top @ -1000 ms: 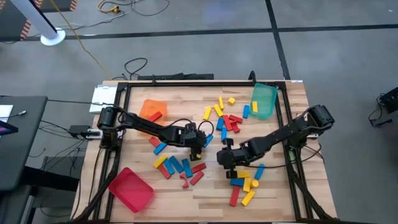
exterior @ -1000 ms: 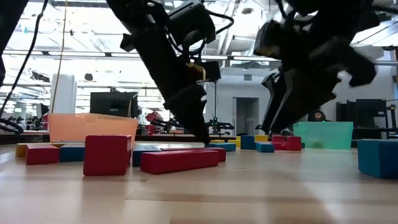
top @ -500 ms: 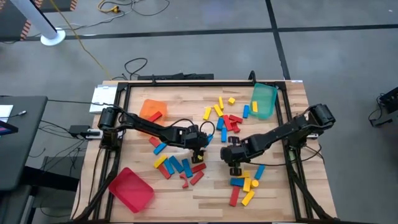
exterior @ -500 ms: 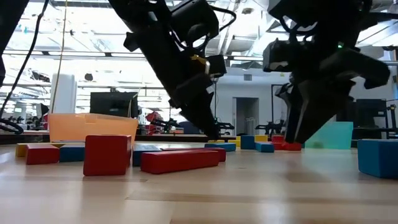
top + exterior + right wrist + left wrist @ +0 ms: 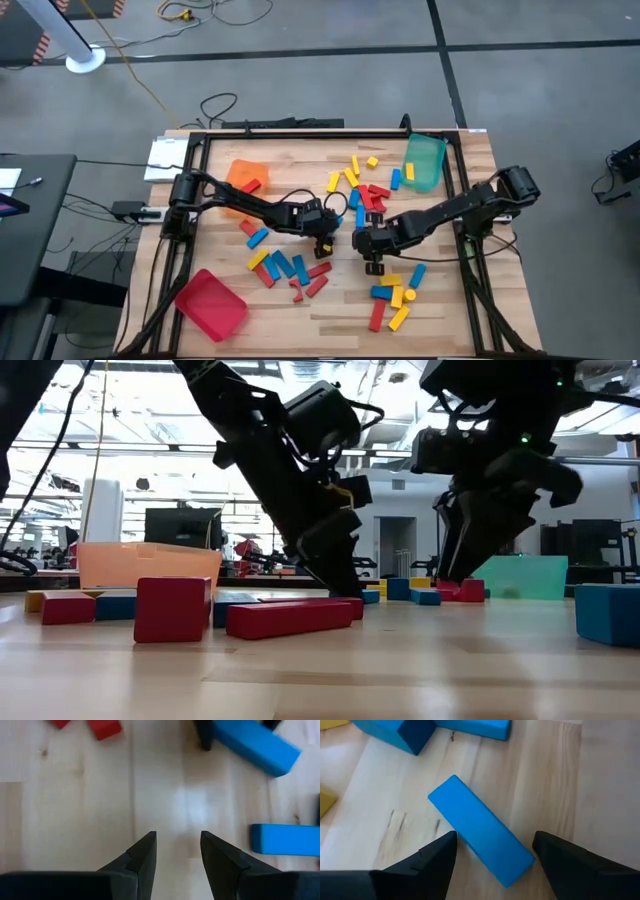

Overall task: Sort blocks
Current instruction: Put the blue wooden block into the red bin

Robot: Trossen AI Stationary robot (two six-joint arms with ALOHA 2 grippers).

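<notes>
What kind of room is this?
Probably a robot lab or workshop: a framed wooden table stands on a bare grey floor with loose cables, and the low view shows monitors on benches behind.

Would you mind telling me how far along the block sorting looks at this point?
Barely begun. Done: only a red block seems to lie in the orange tray and a yellow block in the green tray; the red tray shows nothing inside. In hand: the left gripper is open around a blue block on the table; the right gripper is open over bare wood. Left: nearly all blocks, scattered mid-table.
</notes>
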